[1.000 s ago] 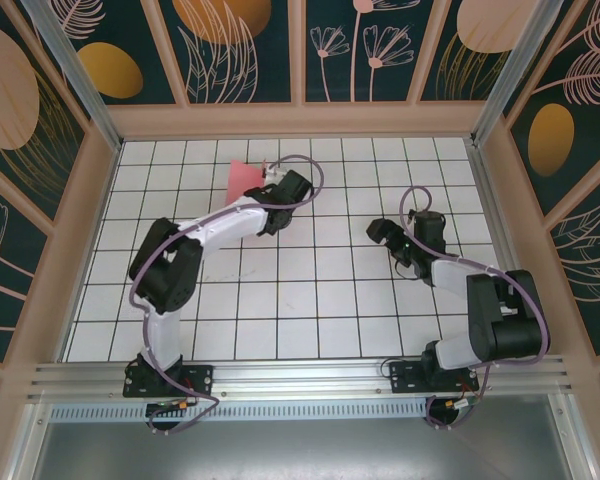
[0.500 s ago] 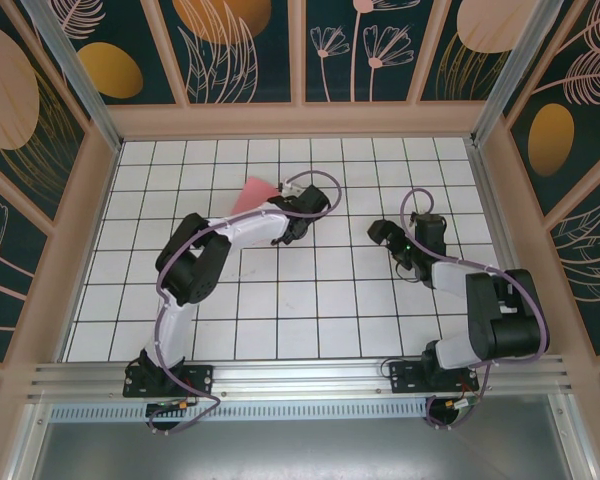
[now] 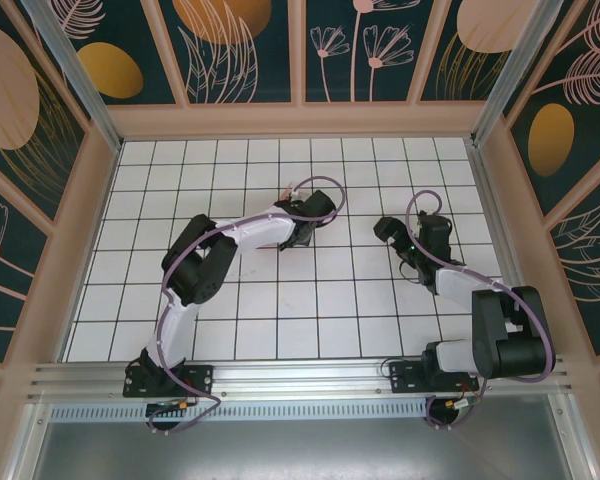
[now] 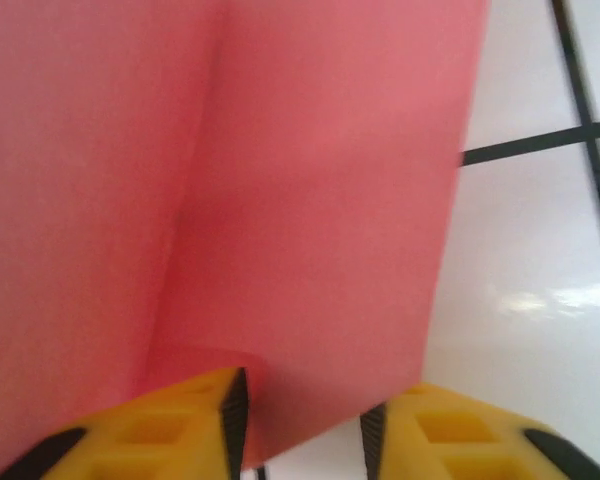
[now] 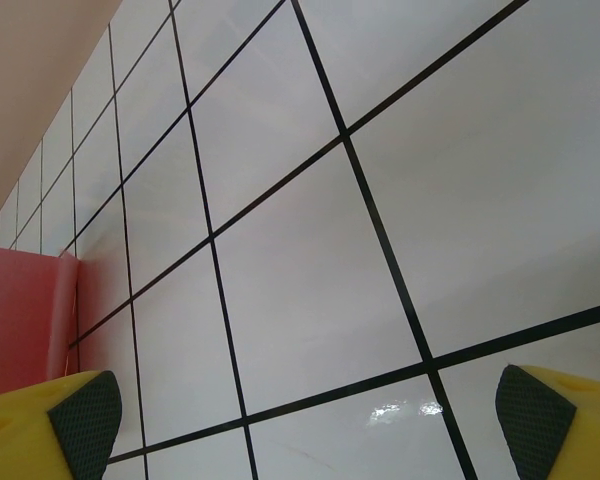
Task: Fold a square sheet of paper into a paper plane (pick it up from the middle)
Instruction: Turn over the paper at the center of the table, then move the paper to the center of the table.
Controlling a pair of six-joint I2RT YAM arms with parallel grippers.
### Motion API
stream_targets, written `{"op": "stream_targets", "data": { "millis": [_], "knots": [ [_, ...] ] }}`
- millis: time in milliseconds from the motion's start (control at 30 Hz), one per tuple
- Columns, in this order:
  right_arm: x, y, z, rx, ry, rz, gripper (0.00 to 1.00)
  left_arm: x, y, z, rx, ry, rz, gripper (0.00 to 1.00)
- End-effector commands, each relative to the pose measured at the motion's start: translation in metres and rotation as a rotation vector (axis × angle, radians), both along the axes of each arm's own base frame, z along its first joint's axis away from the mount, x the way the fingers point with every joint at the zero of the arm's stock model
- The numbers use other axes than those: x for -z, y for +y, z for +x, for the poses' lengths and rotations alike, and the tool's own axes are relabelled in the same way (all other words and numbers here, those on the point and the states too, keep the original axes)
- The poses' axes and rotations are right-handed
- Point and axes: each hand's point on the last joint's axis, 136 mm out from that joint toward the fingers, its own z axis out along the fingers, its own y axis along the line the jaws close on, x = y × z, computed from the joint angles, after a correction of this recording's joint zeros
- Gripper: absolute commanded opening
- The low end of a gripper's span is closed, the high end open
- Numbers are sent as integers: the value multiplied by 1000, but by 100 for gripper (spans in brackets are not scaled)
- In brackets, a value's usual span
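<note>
Left wrist view: the sheet [image 4: 310, 200] fills the frame from 9 o'clock to past 12, rising from the table [image 4: 540, 300], with one lengthwise crease [image 4: 185, 200] running from 12 to 6. The left gripper [image 4: 302, 430] holds its jaws part open. Its pads [image 4: 235, 410] stand apart around the sheet's lower edge and do not pinch it. The right gripper [image 5: 305, 425] is spread wide with nothing between its jaws, and the sheet lies at its 9 o'clock.

The step in hand appears to be a release or re-grip of the creased sheet.

1. Hold the left wrist steady while the jaws part.
2. Withdraw toward 6 o'clock, along the crease, never across it.
3. Bring the right gripper in only once the sheet rests settled.

Caution: thin paper may cling to a pad and topple.
</note>
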Motion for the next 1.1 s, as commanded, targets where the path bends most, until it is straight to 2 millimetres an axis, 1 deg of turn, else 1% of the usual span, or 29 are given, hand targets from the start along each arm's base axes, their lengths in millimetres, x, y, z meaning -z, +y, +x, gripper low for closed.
{"op": "stream_targets", "data": {
  "millis": [0,100,167,267,333,433,500,533,567,667,700,733,767,800,900,967,1067],
  "knots": [
    [0,-5,-3,17,-7,-3,99,-66,-37,5,56,-63,-246,54],
    [-3,-1,-2,-5,-16,-1,99,-104,-49,5,98,-108,-354,71],
    [-5,1,-1,-20,-25,-1,98,-121,-51,4,116,-144,-392,80],
    [-10,7,-1,-55,-43,3,98,-136,-43,5,120,-197,-407,92],
    [-13,16,0,-93,-56,-5,98,-142,-35,7,110,-224,-421,97],
    [-20,40,3,-162,-70,-49,97,-145,-12,13,65,-248,-439,99],
    [-28,63,5,-206,-75,-75,96,-145,15,17,-13,-272,-441,98],
    [-31,76,5,-230,-76,-76,96,-140,25,18,-43,-271,-441,99],
    [-36,94,5,-264,-80,-68,95,-146,40,17,-78,-292,-464,98],
    [-41,148,6,-360,-67,-39,93,-140,78,15,-185,-318,-489,98],
    [-38,165,8,-386,-52,-36,91,-138,91,13,-221,-326,-490,99],
    [-37,175,13,-396,-40,-33,90,-137,100,11,-245,-331,-495,98],
    [-33,196,13,-434,-25,-30,88,-136,111,9,-274,-335,-500,98],
    [-30,212,17,-460,-8,-28,86,-135,121,7,-298,-339,-504,98],
    [-18,254,26,-543,37,-26,78,-129,149,0,-375,-338,-515,98],
    [-10,276,33,-576,62,-31,75,-127,164,-4,-425,-340,-534,99],
    [-4,304,42,-628,71,-15,71,-118,184,-13,-481,-332,-555,99]
  ]
}}
